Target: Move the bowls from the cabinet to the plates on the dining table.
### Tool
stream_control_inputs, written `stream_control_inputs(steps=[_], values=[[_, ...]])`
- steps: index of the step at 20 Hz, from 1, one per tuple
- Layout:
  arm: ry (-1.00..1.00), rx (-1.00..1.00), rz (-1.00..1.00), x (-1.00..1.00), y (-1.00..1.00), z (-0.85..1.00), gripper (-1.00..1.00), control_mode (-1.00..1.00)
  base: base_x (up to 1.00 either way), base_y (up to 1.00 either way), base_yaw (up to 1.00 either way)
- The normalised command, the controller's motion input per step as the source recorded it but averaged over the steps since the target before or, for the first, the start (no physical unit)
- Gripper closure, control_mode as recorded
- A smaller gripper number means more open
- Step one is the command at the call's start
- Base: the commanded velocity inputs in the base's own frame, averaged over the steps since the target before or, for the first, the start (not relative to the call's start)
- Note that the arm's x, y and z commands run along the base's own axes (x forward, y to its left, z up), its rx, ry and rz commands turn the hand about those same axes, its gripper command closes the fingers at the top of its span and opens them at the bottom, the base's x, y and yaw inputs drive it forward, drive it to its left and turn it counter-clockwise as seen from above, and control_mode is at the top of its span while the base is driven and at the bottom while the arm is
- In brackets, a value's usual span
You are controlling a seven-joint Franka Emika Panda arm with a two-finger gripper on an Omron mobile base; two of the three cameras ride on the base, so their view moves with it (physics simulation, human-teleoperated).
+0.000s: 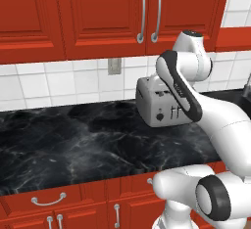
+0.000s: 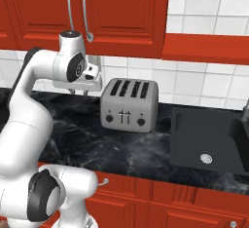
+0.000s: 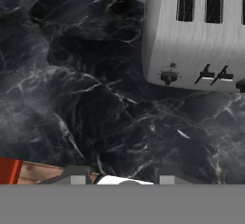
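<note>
The gripper (image 2: 80,89) hangs over the black marble counter (image 1: 73,145), at nine o'clock from the silver toaster (image 2: 127,104), holding nothing, fingers apart. At twelve o'clock the red cabinet (image 2: 121,12) stays closed, so presumably the bowls sit hidden inside, awaiting opening.

No readable text, labels or numbers on anything in view.

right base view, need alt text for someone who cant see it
A white robot arm holds its gripper above a black marble-look counter, left of a silver four-slot toaster. Closed red wall cabinet doors with curved silver handles hang above; a dark sink sits right.
</note>
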Motion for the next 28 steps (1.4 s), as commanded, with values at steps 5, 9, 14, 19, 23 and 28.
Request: stream_control_inputs(steps=[5, 9, 14, 19, 23, 28], values=[[-0.03, 0.00, 0.00, -0.01, 0.00, 0.04, -1.00, -1.00, 0.00, 0.00, 0.00], [-0.09, 0.00, 0.00, -0.07, 0.00, 0.21, -1.00, -1.00, 0.00, 0.00, 0.00], [-0.12, 0.00, 0.00, 0.00, 0.00, 0.35, -1.00, -1.00, 0.00, 0.00, 0.00], [-0.13, 0.00, 0.00, 0.00, 0.00, 0.41, -1.00, -1.00, 0.00, 0.00, 0.00], [-0.16, 0.00, -0.01, 0.00, 0.00, 0.39, -1.00, -1.00, 0.00, 0.00, 0.00], [-0.15, 0.00, -0.03, 0.00, 0.00, 0.36, -1.00, -1.00, 0.00, 0.00, 0.00]])
